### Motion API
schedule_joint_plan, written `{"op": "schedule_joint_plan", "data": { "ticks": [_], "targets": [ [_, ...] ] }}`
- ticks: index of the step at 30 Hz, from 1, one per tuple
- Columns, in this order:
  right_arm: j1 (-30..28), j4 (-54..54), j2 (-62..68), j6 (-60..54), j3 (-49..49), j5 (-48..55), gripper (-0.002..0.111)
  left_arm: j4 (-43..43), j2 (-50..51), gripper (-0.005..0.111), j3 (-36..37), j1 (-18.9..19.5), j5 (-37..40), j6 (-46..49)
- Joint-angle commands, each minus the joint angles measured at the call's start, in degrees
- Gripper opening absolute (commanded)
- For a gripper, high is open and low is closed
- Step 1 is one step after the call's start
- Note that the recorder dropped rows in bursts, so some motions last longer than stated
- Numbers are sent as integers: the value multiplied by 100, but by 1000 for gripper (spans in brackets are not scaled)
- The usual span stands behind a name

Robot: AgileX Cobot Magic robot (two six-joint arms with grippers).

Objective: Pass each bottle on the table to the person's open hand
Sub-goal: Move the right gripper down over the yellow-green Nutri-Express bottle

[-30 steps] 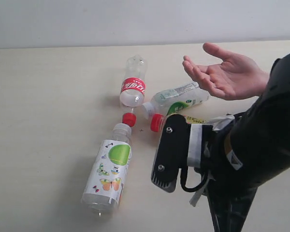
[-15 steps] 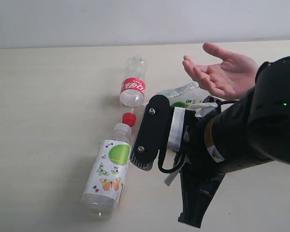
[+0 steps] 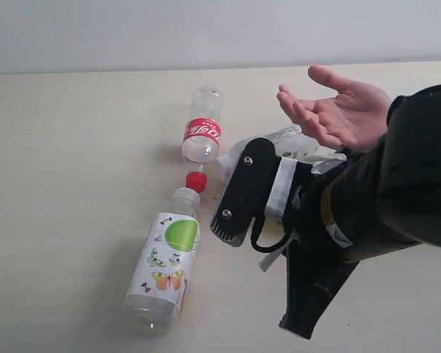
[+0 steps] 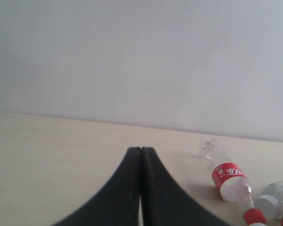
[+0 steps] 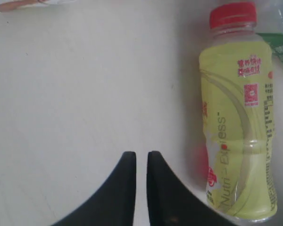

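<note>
Bottles lie flat on the table [image 3: 73, 147]. The clear red-label bottle [image 3: 202, 126] lies at the back, its red cap [image 3: 196, 181] toward the big butterfly-label bottle [image 3: 165, 257]. My right arm [image 3: 242, 193] covers part of the green-white label bottle [image 3: 283, 135] and hides the yellow-green one in the exterior view. In the right wrist view the yellow-green bottle [image 5: 236, 117] with its red cap lies just beside my right gripper [image 5: 141, 155], whose fingers stand a narrow gap apart over bare table. The person's open hand [image 3: 342, 110] waits palm up at the back right. My left gripper [image 4: 141, 150] is shut and empty.
The left wrist view shows the red-label bottle [image 4: 228, 174] and a white-capped bottle [image 4: 273, 200] far off to one side of its gripper. The tabletop's far edge meets a plain pale wall [image 3: 132, 29]. My right arm's bulk fills the lower right of the exterior view.
My right arm has swung up and left over the yellow-green bottle, hiding its red cap. Bottles and hand have not moved.
</note>
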Motion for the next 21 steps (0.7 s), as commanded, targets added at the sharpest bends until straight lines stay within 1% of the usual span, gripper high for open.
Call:
{"op": "schedule_joint_plan", "data": {
  "ticks": [1, 8, 14, 21],
  "targets": [
    [8, -71, 9, 37, -57, 191, 10, 17, -36, 0, 20, 13, -6, 4],
    [8, -22, 9, 126, -23, 651, 10, 17, -36, 0, 20, 13, -6, 4],
    [8, -33, 9, 191, 14, 651, 10, 17, -36, 0, 20, 13, -6, 4],
    [8, -423, 9, 405, 14, 733, 10, 17, -36, 0, 20, 13, -6, 4]
  ]
}}
